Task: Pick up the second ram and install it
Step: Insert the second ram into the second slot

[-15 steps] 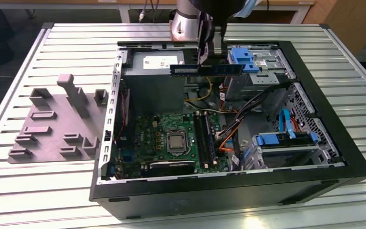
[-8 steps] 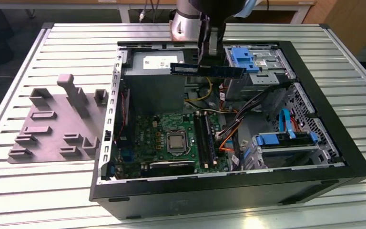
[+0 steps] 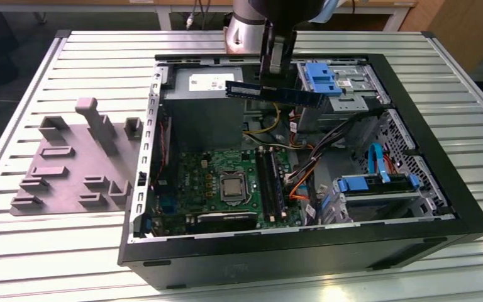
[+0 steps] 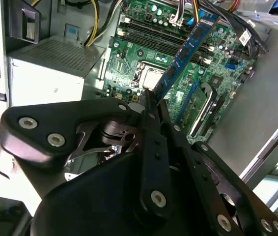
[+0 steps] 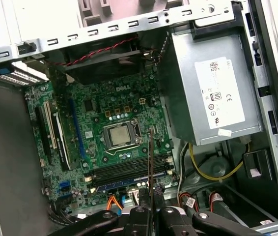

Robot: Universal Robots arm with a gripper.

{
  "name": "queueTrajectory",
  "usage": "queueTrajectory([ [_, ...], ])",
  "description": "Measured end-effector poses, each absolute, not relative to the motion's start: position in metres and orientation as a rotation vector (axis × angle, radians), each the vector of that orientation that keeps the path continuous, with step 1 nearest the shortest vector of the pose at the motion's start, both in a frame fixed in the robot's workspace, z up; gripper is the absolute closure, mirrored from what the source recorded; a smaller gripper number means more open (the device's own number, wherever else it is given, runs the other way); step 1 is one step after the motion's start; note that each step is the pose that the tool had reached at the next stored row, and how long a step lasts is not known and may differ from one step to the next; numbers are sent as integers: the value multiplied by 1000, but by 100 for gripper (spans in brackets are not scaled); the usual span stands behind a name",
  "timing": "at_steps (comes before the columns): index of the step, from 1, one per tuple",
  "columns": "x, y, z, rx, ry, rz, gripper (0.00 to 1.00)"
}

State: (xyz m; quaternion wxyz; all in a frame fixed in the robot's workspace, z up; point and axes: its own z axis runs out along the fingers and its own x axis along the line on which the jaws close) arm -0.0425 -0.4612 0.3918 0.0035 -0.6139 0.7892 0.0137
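The arm (image 3: 250,22) has a silvery grey round segment, with a dark joint cover above it and a pale blue cap at the exterior view's right. Below it hangs the gripper (image 3: 277,75), narrow and dark grey-black.

In the second wrist view the gripper (image 4: 151,101) is matt black, built of flat linkage bars with rounded ends. Bright silver screws (image 4: 27,123) sit in round recesses on the bars, several along each link. Between the bars there is a darker metal hinge mechanism.

In the first wrist view the gripper (image 5: 151,209) has black links with silver screw heads at their pivots.
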Motion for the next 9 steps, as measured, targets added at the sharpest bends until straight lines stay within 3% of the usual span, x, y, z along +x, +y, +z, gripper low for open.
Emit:
queueTrajectory([
  [9,-43,-461,392,-1924,2474,43,86],
])
